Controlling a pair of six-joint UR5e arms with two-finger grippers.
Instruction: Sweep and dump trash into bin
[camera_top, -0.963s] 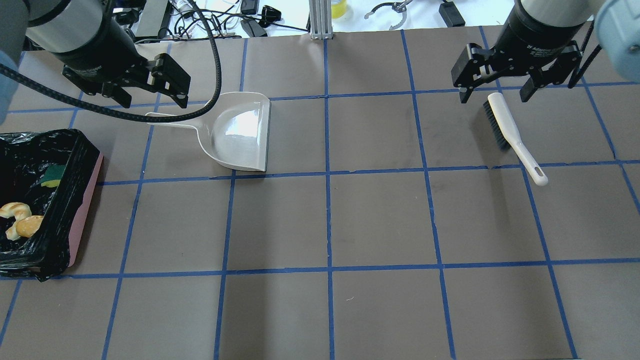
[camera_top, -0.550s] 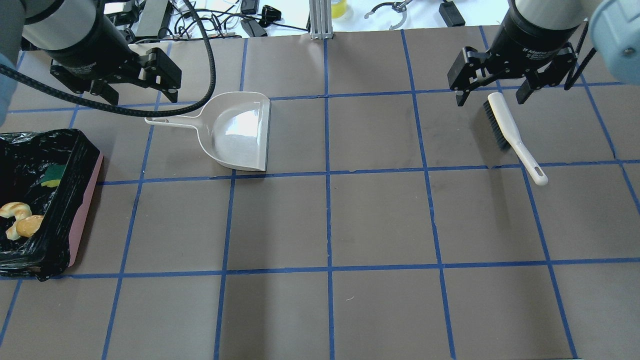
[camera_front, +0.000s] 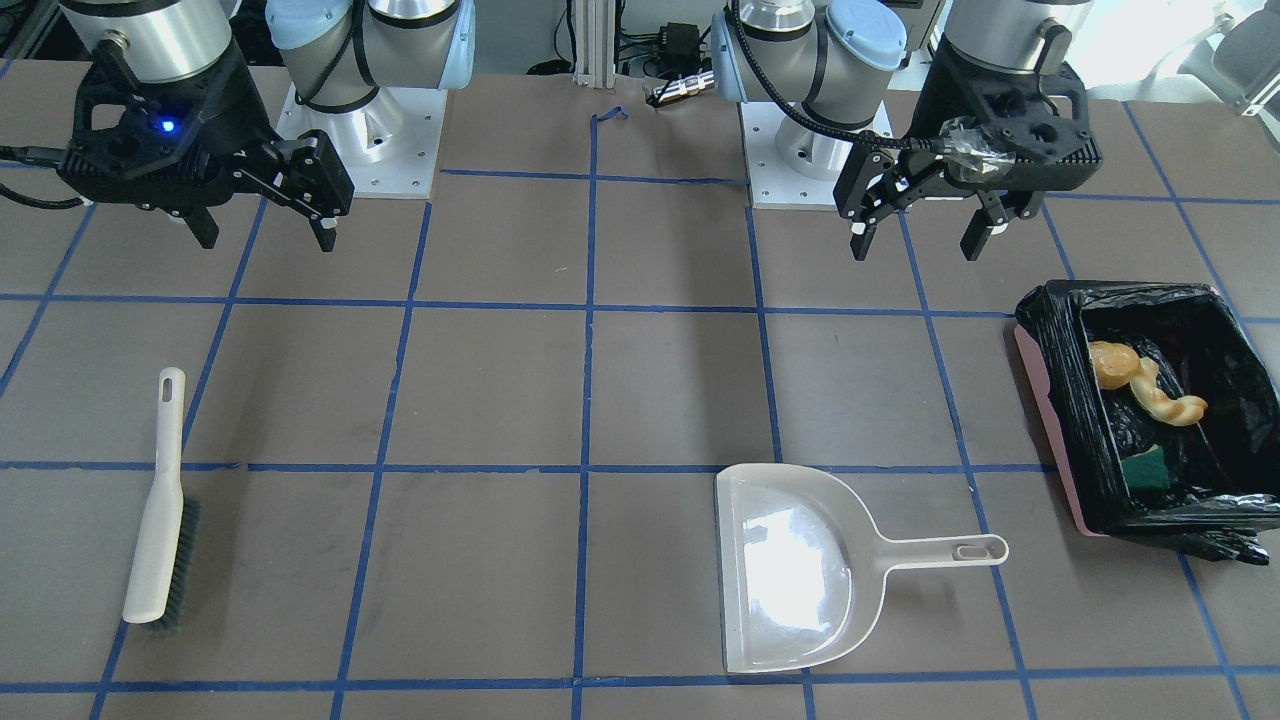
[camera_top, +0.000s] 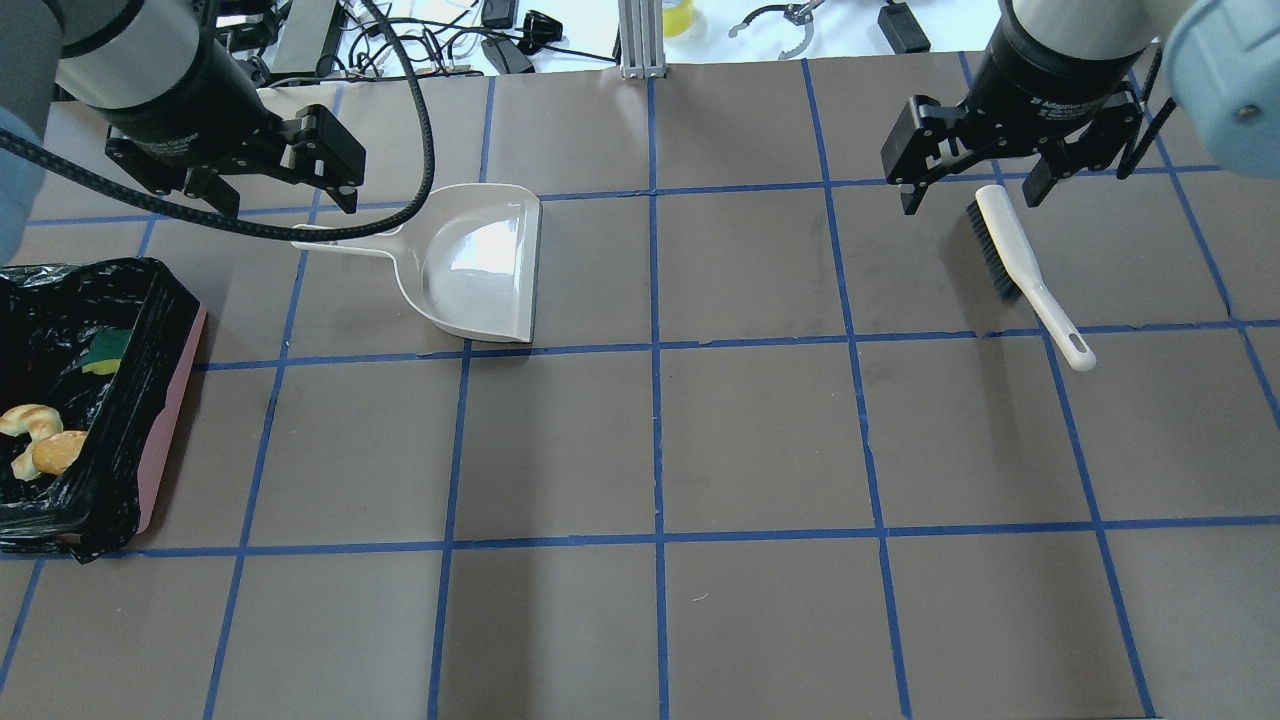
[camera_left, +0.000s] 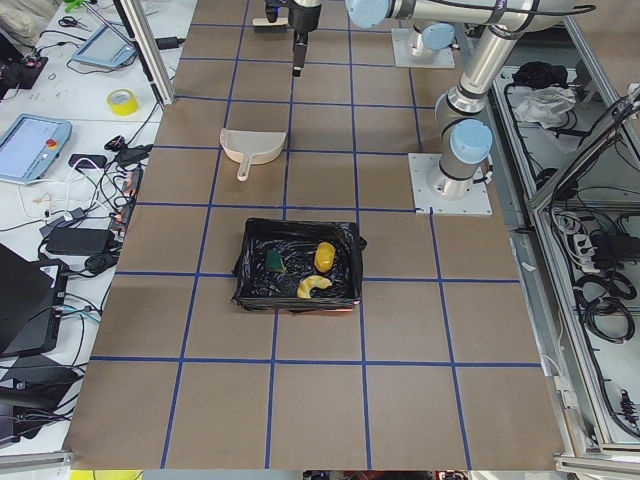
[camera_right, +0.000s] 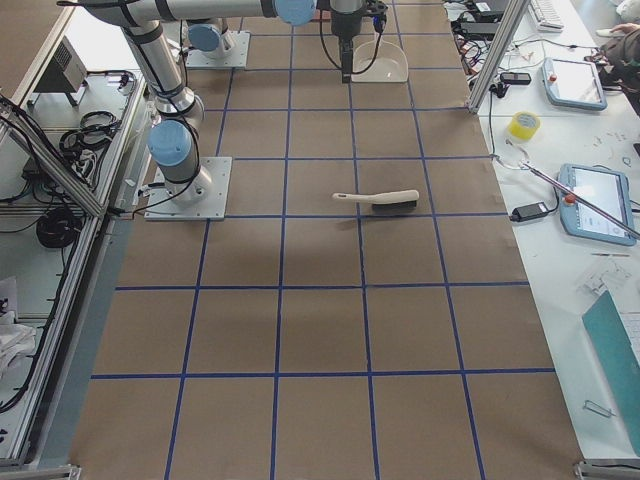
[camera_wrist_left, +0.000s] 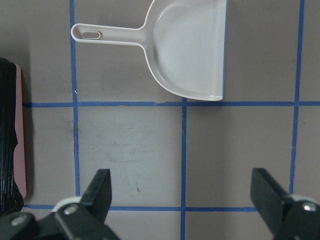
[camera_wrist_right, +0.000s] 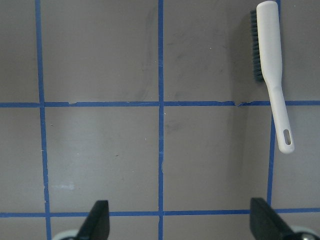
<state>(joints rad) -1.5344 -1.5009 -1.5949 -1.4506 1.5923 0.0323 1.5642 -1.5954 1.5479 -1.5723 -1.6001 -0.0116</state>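
The bin (camera_top: 165, 430), pink-sided with a black bag, stands at the table's left end and also shows in the front view (camera_front: 1060, 400). In it lie the trash items: the golden-brown lump (camera_top: 60, 452), the twisted pastry ring (camera_top: 30, 420) and the yellow-green sponge (camera_top: 103, 352). My left gripper (camera_top: 288, 205) is open and empty, raised above the table near the pale dustpan's (camera_top: 480, 265) handle. My right gripper (camera_top: 969, 200) is open and empty, raised near the head of the cream brush (camera_top: 1010, 250).
The dustpan (camera_front: 800, 570) lies flat and empty, handle toward the bin. The brush (camera_front: 160, 520) lies on its side at the opposite end. Cables and tools sit beyond the far edge. Blue tape lines grid the brown table.
Both open grippers still hang near the dustpan handle and the brush head; the right one has shifted slightly left. Dustpan, brush and bin have not moved.
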